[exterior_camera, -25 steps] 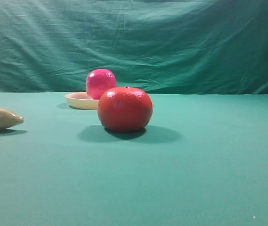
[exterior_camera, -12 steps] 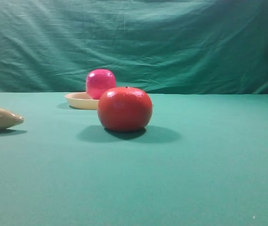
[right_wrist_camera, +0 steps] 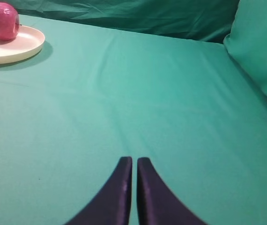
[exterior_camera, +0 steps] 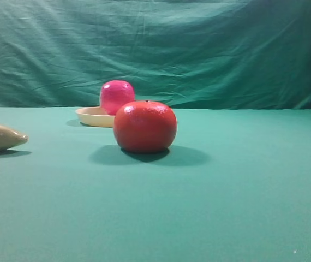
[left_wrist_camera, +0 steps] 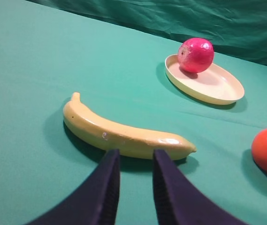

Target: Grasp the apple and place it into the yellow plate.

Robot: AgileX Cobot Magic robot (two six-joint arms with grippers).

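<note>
in the yellow plate point(left_wrist_camera: 220, 91): apple point(left_wrist_camera: 196, 55) | well apart from both jaws | right together, left slightly apart

An orange-red round fruit point(exterior_camera: 145, 126) is seen at centre frame on the green cloth point(exterior_camera: 226, 191). A yellow banana point(left_wrist_camera: 124, 133) is laid at left centre.

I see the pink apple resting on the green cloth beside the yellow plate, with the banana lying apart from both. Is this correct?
Not quite. The apple rests inside the yellow plate, near its edge, not on the cloth; the left wrist view shows this. The banana does lie apart.
</note>
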